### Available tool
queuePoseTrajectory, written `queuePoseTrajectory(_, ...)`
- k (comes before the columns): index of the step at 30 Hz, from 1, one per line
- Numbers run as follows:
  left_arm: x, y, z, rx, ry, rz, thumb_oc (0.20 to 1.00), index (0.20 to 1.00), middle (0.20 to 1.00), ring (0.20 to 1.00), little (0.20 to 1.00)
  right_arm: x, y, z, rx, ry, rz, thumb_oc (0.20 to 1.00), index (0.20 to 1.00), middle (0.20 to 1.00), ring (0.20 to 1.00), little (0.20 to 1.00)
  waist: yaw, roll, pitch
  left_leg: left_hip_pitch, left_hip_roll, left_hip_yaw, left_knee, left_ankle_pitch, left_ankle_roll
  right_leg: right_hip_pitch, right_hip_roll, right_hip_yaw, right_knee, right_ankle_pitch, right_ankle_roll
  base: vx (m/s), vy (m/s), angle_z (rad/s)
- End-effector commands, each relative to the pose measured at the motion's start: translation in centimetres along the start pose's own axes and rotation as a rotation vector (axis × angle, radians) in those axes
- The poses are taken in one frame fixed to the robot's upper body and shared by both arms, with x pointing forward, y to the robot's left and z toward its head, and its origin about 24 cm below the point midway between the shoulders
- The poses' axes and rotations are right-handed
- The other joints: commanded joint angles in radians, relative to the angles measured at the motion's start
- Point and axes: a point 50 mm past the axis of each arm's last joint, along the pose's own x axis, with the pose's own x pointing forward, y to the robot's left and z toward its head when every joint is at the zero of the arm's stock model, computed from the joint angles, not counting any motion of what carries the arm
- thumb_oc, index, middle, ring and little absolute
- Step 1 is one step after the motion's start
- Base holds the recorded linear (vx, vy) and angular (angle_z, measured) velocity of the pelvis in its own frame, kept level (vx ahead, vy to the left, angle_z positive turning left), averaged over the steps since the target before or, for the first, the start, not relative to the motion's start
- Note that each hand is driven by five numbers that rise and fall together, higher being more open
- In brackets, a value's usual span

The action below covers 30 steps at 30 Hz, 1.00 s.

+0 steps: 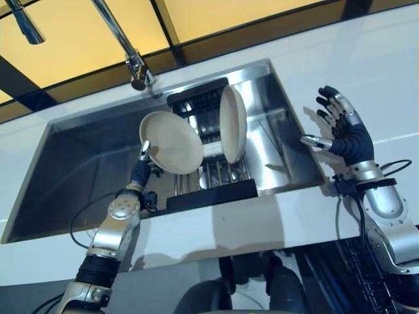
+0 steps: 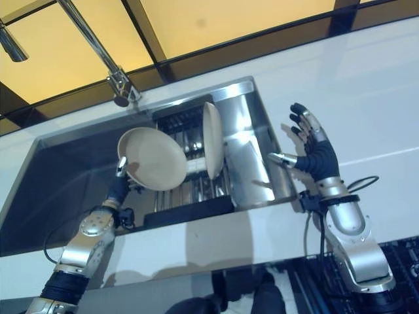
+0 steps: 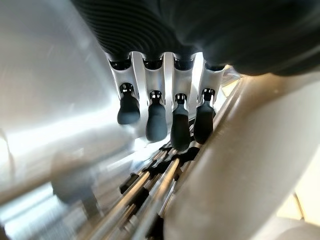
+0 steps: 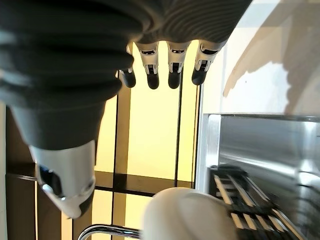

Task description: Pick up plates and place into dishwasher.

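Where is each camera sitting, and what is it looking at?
Left eye view: on the head, looking down at the sink; left hand holds a plate.
Right eye view: beside it, same scene; right hand open over the counter.
Left wrist view: on the left wrist, looking past its fingers at the rack.
Right wrist view: on the right wrist, facing the upright plate.
Both eye views share both plates.

Two cream plates (image 1: 171,142) (image 1: 232,124) — one rack (image 1: 209,173), one sink (image 1: 78,163), two faucets (image 1: 121,39) (image 1: 23,23).
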Motion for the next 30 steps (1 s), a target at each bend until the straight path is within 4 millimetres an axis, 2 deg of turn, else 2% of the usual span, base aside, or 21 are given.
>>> queuePoseTrajectory(1, -1.6, -2.8, -6.1, 0.53, 0.212, -0.026, 0.2, 0.2, 0.2, 0.2, 0.2, -0.7, -0.1, -4.3, 0.049, 0.158, -0.047, 1.0, 1.0, 1.0, 1.0, 1.0, -0.051, -0.02, 0.158, 0.008, -0.028, -0.026, 0.026, -0.011, -0.014, 0.069, -0.019, 0.008, -0.299, 0.207, 0.067, -0.06, -0.004, -0.09)
queuePoseTrajectory(3, -1.1, -1.1, -6.0, 0.605, 0.221, 0.017, 0.2, 0.2, 0.2, 0.2, 0.2, -0.5, -0.4, -4.1, 0.049, 0.151, -0.049, 1.0, 1.0, 1.0, 1.0, 1.0, -0.051, -0.021, 0.156, 0.005, -0.027, -0.024, 0.022, -0.011, -0.015, 0.066, -0.023, 0.008, -0.303, 0.207, 0.069, -0.05, -0.007, -0.18)
queuePoseTrajectory(5, -1.0, -0.7, -6.1, 0.608, 0.229, 0.038, 0.2, 0.2, 0.2, 0.2, 0.2, -0.6, -0.5, -4.1, 0.048, 0.148, -0.051, 1.0, 1.0, 1.0, 1.0, 1.0, -0.053, -0.021, 0.155, 0.002, -0.027, -0.024, 0.023, -0.011, -0.016, 0.062, -0.025, 0.007, -0.301, 0.208, 0.069, -0.04, -0.003, -0.04)
queuePoseTrajectory(20, -1.7, -1.1, -7.5, 0.626, 0.294, 0.088, 0.2, 0.2, 0.2, 0.2, 0.2, -1.2, -0.1, -4.1, 0.046, 0.146, -0.062, 1.0, 1.0, 1.0, 1.0, 1.0, -0.047, -0.02, 0.132, 0.012, -0.031, -0.031, 0.0, -0.007, -0.017, 0.074, -0.028, -0.006, -0.319, 0.211, 0.07, -0.02, -0.004, -0.03)
queuePoseTrajectory(30, -1.8, -1.1, -6.8, 0.547, 0.201, 0.176, 0.2, 0.2, 0.2, 0.2, 0.2, -1.7, 0.0, -4.4, 0.046, 0.162, -0.057, 1.0, 1.0, 1.0, 1.0, 1.0, -0.045, -0.023, 0.112, 0.028, -0.032, -0.031, -0.012, -0.009, -0.017, 0.091, -0.025, -0.01, -0.329, 0.208, 0.071, 0.0, 0.0, 0.0)
